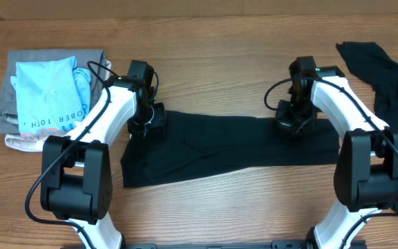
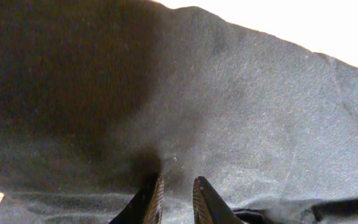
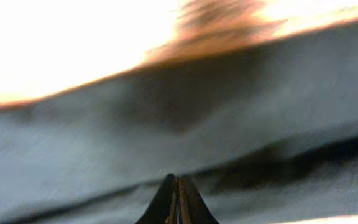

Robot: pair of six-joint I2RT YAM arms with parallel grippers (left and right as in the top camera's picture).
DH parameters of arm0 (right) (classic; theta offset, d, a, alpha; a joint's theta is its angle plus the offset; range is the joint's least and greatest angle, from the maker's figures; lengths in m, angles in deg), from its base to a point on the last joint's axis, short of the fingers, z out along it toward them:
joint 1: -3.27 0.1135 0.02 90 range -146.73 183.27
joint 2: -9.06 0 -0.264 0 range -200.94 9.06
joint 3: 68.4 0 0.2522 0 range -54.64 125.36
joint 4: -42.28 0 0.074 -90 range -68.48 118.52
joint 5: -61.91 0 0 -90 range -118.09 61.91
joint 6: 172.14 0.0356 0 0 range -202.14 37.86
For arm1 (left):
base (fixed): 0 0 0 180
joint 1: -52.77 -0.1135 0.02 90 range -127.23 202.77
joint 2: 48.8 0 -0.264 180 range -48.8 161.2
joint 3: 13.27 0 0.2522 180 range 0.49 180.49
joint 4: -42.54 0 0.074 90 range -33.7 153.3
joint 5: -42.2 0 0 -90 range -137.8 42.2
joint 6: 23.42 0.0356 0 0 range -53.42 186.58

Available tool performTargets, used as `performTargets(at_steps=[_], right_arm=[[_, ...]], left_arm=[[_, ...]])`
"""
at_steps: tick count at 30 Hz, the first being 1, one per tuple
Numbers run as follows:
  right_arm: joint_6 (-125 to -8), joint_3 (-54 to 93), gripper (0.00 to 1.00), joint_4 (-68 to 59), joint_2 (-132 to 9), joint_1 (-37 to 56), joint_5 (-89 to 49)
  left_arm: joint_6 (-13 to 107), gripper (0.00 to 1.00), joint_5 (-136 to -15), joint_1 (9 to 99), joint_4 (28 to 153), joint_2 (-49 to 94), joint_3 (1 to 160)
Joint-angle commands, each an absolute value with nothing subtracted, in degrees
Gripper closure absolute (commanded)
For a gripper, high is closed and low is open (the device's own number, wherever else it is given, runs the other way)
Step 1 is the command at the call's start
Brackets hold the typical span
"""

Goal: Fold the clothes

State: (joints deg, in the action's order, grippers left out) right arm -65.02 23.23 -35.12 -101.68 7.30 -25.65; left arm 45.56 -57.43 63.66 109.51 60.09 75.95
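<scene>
Stack of folded garments (image 1: 26,111), lying well to the left of the black garment (image 1: 233,142): light-blue shirt (image 1: 47,93) with dark lettering on top, grey garment (image 1: 5,104) beneath it, a pale edge showing at the near side.

Left gripper (image 1: 150,117), set on the upper left corner of the black garment. In the left wrist view its fingers (image 2: 154,202) stand a little apart with a narrow gap between them, tips down at the cloth. No fold can be made out in the gap.

Black garment, the piece being folded: one long, plain strip spread flat across the middle of the wooden table (image 1: 206,41), between the two arms. Its left end is wider and reaches nearer the front edge.

Right gripper (image 1: 296,124), set on the upper edge of the black garment, towards its right end. The right wrist view is blurred. Its fingers (image 3: 166,202) are pressed together with no gap, black cloth ahead of the tips. Whether any cloth is caught between them cannot be told.

Second black garment (image 1: 392,83), loose and crumpled, lying to the right of the black garment and apart from it, running off the table's right edge.
</scene>
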Motion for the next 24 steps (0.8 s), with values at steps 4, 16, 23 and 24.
performTargets(at_steps=[4,16,23,24], right_arm=[[-63.8,20.0,0.96,-32.3,-102.8,3.8,-28.7],[-55.9,16.2,0.96,-41.3,-102.8,-0.5,-35.6],[-53.3,16.2,0.96,-47.5,-102.8,-1.0,-37.1],[-53.3,16.2,0.96,-47.7,-102.8,-1.0,-37.1]], left_arm=[[45.2,0.79,-56.7,64.0,109.8,60.3,75.5],[45.2,0.79,-56.2,64.0,109.6,60.3,75.5],[45.2,0.78,-56.2,64.0,109.4,60.3,75.5],[45.2,0.78,-56.1,64.0,109.4,60.3,75.5]])
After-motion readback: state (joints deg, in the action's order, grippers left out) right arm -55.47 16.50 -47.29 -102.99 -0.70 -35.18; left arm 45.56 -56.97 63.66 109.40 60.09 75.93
